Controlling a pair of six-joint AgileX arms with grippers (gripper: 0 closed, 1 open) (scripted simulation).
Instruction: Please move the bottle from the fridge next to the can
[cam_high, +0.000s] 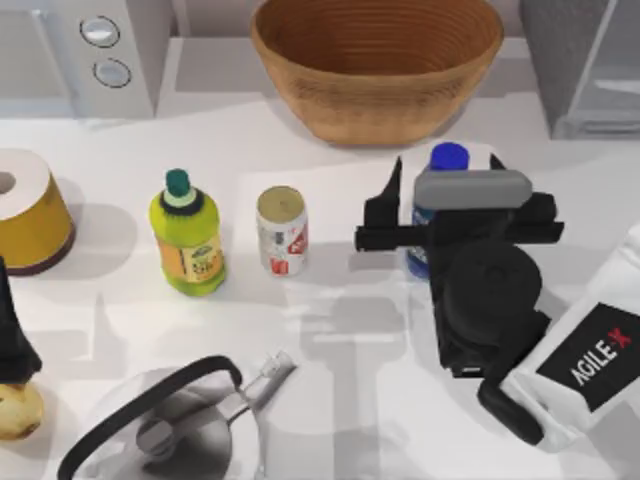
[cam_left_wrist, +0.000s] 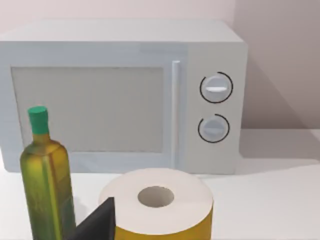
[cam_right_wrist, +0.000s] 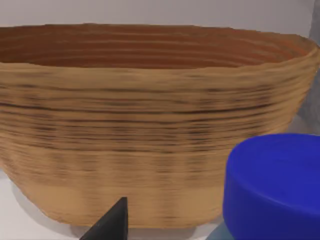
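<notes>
A white table (cam_high: 330, 330) is seen from above, with a pale wall behind it. The bottle (cam_high: 447, 160) stands upright on the table, right of centre, its bright blue cap and a strip of its blue label visible past the right arm's wrist. It is placed to the right of the can (cam_high: 282, 231), apart from it, with bare table between the two. The right gripper (cam_high: 440, 178) is positioned at the bottle, one black finger (cam_high: 383, 205) shown on the bottle's left side with a gap to it, the other's tip on its right side above the wrist housing; whether the fingers are spread or pressed on the bottle cannot be told. In the right wrist view the blue cap (cam_right_wrist: 274, 185) is seen close up, with one dark fingertip (cam_right_wrist: 111, 222) beside it and the woven basket (cam_right_wrist: 150, 120) behind.

The basket (cam_high: 376, 62) is set at the far edge of the table, just behind the bottle and can. The fridge (cam_high: 585, 65) is found at the far right corner. Left of the can a yellow-green bottle (cam_high: 186, 235) with a dark green cap is stood upright. Farther left a paper roll (cam_high: 28, 210) with a yellow band is placed, and the microwave (cam_high: 85, 55) occupies the far left corner. A kettle (cam_high: 170, 425) is seen at the near edge.

The left gripper (cam_high: 15, 335) is parked at the table's left edge; in its wrist view the microwave (cam_left_wrist: 122, 95), the paper roll (cam_left_wrist: 156, 202) and a green-capped bottle (cam_left_wrist: 46, 185) are shown.
</notes>
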